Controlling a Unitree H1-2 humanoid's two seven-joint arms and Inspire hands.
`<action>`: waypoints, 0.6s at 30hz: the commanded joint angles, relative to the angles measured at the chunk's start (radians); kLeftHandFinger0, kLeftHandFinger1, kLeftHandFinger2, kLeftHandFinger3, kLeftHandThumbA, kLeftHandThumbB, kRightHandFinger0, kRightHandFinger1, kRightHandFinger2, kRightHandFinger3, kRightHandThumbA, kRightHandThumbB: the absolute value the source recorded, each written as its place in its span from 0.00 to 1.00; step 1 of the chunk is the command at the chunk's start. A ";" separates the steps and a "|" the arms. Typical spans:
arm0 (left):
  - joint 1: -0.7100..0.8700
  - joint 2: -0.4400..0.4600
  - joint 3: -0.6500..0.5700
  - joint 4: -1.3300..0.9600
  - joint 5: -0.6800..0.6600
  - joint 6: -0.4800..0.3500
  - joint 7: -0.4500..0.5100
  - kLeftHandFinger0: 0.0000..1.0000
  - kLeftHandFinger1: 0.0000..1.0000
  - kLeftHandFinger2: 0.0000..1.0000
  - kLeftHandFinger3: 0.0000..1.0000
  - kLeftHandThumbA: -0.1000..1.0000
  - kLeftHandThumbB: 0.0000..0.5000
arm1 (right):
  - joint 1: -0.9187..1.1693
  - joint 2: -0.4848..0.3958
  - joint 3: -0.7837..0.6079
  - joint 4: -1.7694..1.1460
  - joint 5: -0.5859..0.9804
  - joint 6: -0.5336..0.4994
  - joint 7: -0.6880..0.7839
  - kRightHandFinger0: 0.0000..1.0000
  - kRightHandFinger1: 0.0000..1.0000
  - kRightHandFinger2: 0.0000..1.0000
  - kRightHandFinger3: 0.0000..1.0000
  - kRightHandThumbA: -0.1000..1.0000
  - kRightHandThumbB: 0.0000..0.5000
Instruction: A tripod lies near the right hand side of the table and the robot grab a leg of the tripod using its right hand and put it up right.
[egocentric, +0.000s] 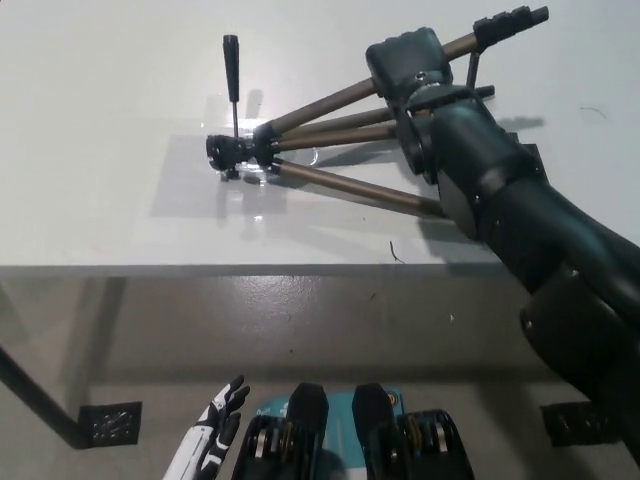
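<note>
Right hand (405, 62) on the tripod (330, 140) leg, upper right.
Its grip is closed; a loose hold could skid the head across the counter (110, 200).

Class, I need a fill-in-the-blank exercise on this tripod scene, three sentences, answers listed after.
1. The brown-legged black tripod lies on the ____ table.
2. The black right hand is at the tripod's far ____.
3. The white left hand rests ____ the table's edge, at the picture's bottom.

Missing words: white; leg; below
</note>
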 joint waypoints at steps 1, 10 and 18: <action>-0.002 0.011 0.000 -0.040 -0.013 -0.047 -0.018 1.00 1.00 1.00 1.00 1.00 0.83 | -0.077 -0.057 -0.057 -0.021 -0.001 -0.173 -0.432 0.00 0.00 0.03 0.31 0.00 0.61; 0.006 0.012 0.000 -0.058 -0.002 -0.023 -0.016 1.00 1.00 1.00 1.00 1.00 0.84 | -0.152 -0.039 -0.371 -0.077 0.214 -0.260 -0.476 0.00 0.24 0.71 0.47 0.00 0.22; 0.002 0.013 -0.006 -0.035 0.007 -0.051 -0.014 1.00 1.00 1.00 1.00 1.00 0.83 | -0.250 -0.010 -0.666 -0.106 0.370 -0.336 -0.437 0.00 0.21 0.62 0.79 0.00 0.17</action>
